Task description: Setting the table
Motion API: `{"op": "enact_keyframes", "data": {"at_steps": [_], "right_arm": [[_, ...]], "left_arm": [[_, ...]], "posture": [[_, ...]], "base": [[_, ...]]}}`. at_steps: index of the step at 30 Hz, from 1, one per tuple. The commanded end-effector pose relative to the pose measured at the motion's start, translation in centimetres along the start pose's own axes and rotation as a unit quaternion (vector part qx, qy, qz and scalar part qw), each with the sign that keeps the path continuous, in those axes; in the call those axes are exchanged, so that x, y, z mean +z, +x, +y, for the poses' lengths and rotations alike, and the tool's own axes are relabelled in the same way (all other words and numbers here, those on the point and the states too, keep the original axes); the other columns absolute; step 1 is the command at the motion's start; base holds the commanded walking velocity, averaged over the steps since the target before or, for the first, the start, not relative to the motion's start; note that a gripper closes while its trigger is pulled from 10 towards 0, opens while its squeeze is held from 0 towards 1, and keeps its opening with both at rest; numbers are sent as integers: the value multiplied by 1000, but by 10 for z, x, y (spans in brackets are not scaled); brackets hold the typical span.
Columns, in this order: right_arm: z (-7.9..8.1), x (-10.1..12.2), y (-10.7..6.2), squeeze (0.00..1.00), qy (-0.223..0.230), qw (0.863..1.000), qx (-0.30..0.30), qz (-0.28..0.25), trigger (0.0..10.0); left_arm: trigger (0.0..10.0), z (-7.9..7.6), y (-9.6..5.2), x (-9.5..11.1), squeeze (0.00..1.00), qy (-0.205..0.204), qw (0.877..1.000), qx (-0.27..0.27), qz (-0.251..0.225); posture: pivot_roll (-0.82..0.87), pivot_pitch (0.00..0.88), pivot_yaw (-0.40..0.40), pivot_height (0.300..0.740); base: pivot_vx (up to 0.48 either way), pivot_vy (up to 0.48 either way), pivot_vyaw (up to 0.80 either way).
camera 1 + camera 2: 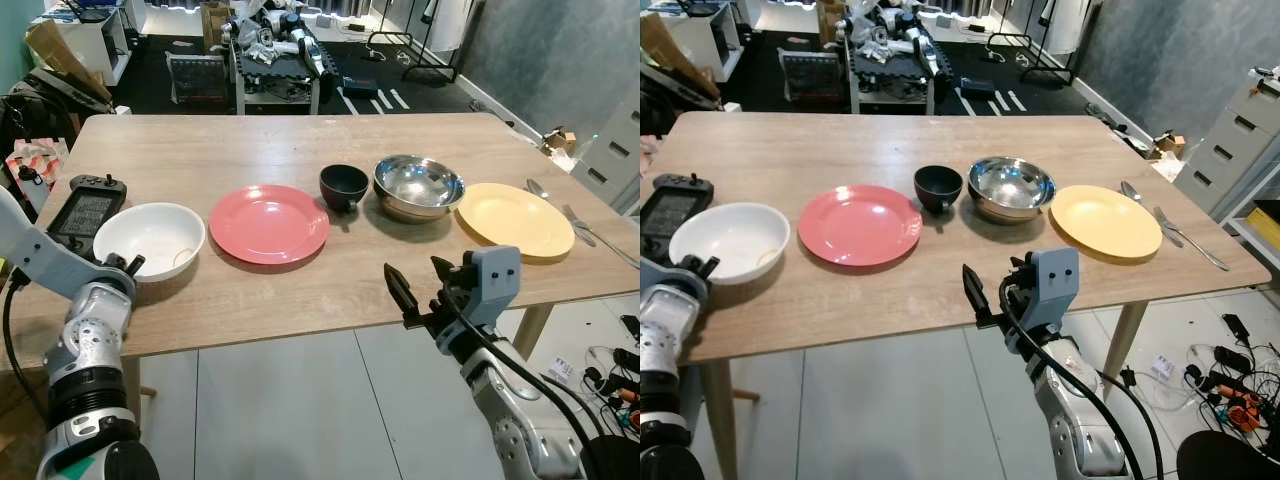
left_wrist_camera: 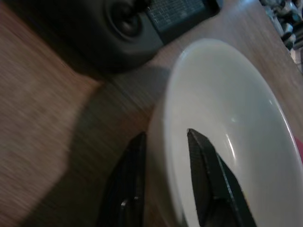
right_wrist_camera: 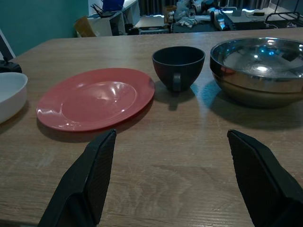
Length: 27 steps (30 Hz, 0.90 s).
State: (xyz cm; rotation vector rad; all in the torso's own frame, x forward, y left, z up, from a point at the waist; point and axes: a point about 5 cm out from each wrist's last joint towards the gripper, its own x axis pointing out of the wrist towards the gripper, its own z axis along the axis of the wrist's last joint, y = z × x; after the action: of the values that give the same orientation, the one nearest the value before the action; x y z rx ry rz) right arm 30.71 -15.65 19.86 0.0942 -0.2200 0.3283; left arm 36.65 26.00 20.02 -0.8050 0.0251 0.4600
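Note:
On the wooden table [image 1: 250,150] a row runs from left to right: a white bowl [image 1: 150,235], a red plate [image 1: 268,222], a dark cup [image 1: 343,186], a steel bowl [image 1: 418,186] and a yellow plate [image 1: 515,218]. A spoon [image 1: 537,188] and a fork [image 1: 590,235] lie right of the yellow plate. My left gripper [image 1: 130,265] is at the white bowl's near-left rim. The left wrist view has one finger inside the white bowl [image 2: 227,118] and one outside, not yet shut on the rim. My right gripper [image 1: 415,270] hangs open before the table's near edge, facing the cup [image 3: 178,66].
A black handheld controller [image 1: 88,207] lies just left of the white bowl. Behind the table stands a rack with robot parts [image 1: 280,50]. Grey drawers [image 1: 1240,140] stand at the right, with cables [image 1: 1230,390] on the floor.

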Motion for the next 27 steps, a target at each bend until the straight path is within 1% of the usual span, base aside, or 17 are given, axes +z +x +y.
{"op": "enact_keyframes", "data": {"at_steps": [1,2,3,4,8,9,11,12,13,15,16,18,20,24,25,27], "right_arm": [[-2,-1,-3,0,2,1000,-3,5,10000],[-1,-2,-2,0,3,1000,-3,4,10000],[-1,-2,-2,0,3,1000,-3,4,10000],[-1,-1,-2,0,4,1000,-2,4,10000],[-1,-1,-1,0,5,1000,-3,0,10000],[-1,-1,-1,0,5,1000,-3,0,10000],[-1,-1,0,0,6,1000,-4,-2,10000],[-1,-1,0,0,7,1000,-5,-2,10000],[-1,-1,0,0,7,1000,-5,-2,10000],[0,-1,0,0,8,1000,-5,-2,10000],[0,-1,0,0,8,1000,-5,-2,10000],[1,-2,-1,0,9,1000,-5,-3,10000],[1,-2,0,0,9,1000,-4,-2,10000],[2,-3,0,0,11,1000,-3,-3,10000],[2,-3,0,0,11,1000,-3,-3,10000],[2,-3,1,0,11,1000,-3,-3,10000]], "left_arm": [[10000,-1,-2,-2,1000,4,1000,1,-3],[10000,-5,-5,0,745,17,1000,-12,-21],[10000,-5,-5,0,745,17,1000,-12,-21],[10000,-9,-8,0,0,25,999,-22,-32],[10000,-23,-23,-4,0,47,996,-59,-53],[10000,-23,-23,-4,0,47,996,-59,-53],[10000,-30,-36,-12,0,64,994,-79,-50],[10000,-34,-47,-20,0,70,993,-89,-38],[10000,-34,-47,-20,0,70,993,-89,-38],[10000,-33,-56,-26,0,69,993,-90,-24],[10000,-33,-56,-26,0,69,993,-90,-24],[10000,-32,-64,-31,0,74,993,-91,-15],[10000,-30,-69,-35,0,76,993,-89,-10],[10000,-25,-80,-48,0,90,992,-85,11],[10000,-25,-80,-48,0,90,992,-85,11],[10000,-25,-86,-55,0,100,990,-92,24]], "posture": [[28,169,-5,740],[29,164,-2,740],[29,164,-2,740],[29,163,-2,740],[37,151,10,740],[37,151,10,740],[41,149,13,740],[45,148,16,740],[45,148,16,740],[48,145,18,740],[48,145,18,740],[52,144,20,740],[54,143,21,740],[60,136,23,740],[60,136,23,740],[60,131,25,740]], "base": [[0,0,0],[0,0,0],[0,0,0],[0,0,0],[0,0,0],[0,0,0],[0,0,0],[0,0,0],[0,0,0],[0,0,0],[0,0,0],[0,0,0],[0,0,0],[0,0,0],[0,0,0],[0,0,0]]}}
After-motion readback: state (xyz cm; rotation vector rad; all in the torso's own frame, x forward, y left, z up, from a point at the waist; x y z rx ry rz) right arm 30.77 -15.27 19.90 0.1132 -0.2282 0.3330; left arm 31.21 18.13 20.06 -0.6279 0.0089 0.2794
